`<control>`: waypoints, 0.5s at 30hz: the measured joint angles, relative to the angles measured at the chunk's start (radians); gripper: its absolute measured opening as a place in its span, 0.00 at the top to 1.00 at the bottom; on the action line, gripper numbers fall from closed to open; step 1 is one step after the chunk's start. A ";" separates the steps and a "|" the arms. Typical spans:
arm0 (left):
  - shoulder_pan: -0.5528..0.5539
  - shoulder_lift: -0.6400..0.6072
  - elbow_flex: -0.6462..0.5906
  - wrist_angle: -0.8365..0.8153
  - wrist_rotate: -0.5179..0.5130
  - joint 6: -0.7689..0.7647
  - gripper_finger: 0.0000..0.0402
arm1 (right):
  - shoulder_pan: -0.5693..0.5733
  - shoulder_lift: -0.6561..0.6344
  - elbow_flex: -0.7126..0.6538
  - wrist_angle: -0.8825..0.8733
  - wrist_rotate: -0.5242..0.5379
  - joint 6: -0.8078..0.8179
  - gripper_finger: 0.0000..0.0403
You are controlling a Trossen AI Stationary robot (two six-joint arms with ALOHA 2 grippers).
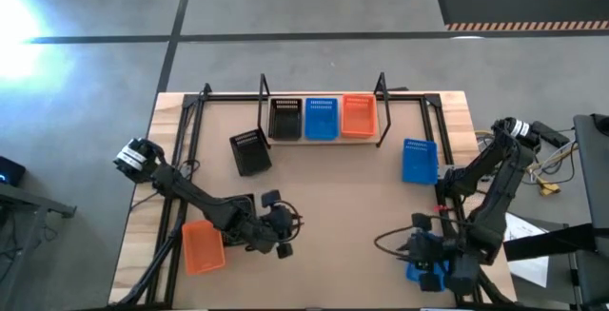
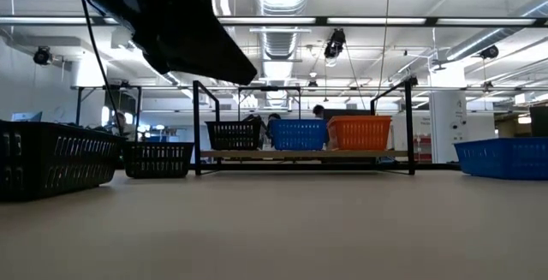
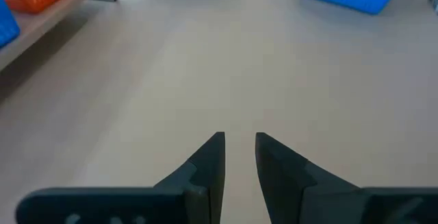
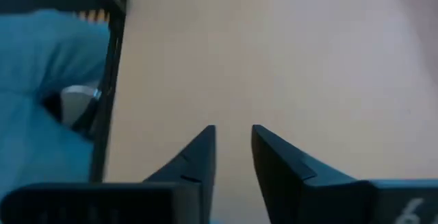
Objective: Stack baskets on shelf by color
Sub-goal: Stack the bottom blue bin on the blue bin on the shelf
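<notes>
Overhead, table-level (shelf (image 1: 322,140) shared), wrist-close

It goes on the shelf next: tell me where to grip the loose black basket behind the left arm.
Probably pinch the black basket on one long rim wall, coming straight down: it sits upright, open, slightly skewed, and clear of the shelf.

The large brown rectangular tabletop (image 1: 333,197) carries at twelve o'clock the light wooden shelf board (image 1: 322,141) holding black (image 1: 284,118), blue (image 1: 321,118) and orange-red (image 1: 358,115) plastic mesh baskets, with loose ones at ten (black (image 1: 249,151)), two (blue (image 1: 419,160)), five (blue (image 1: 423,271)) and seven (orange-red (image 1: 202,245)).
</notes>
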 joint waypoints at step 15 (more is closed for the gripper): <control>0.000 0.000 -0.010 0.008 -0.046 0.001 0.84 | 0.022 0.415 0.337 -0.313 -0.490 0.299 0.44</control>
